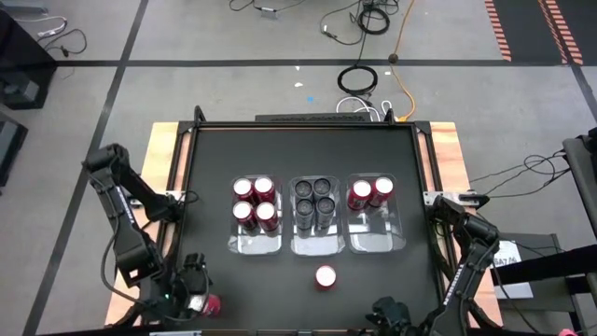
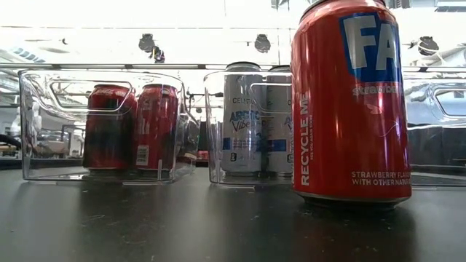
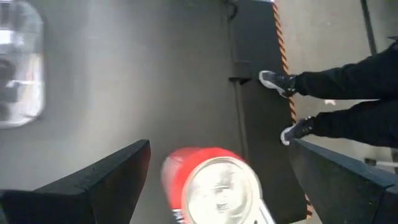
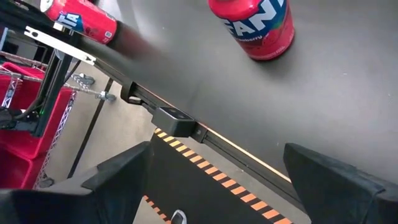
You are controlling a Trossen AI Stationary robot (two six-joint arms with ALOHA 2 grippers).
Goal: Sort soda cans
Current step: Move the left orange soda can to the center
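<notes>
high view: three clear bins [image 1: 256,245] in a row mid-table. left bin holds four red cans [image 1: 255,203], middle bin four dark cans [image 1: 314,198], right bin two red cans [image 1: 370,193]. one red can [image 1: 325,277] stands alone near the front edge. left gripper [image 1: 194,297] at near-left corner, fingers apart around a lying red can [image 1: 209,304].

low view: strawberry can [image 2: 351,102] upright, close, right of centre.

left wrist view: fingers [image 3: 93,180] spread, can top [image 3: 214,186] between them.

right wrist view: right gripper [image 4: 217,186] apart, empty, past the near table edge.
</notes>
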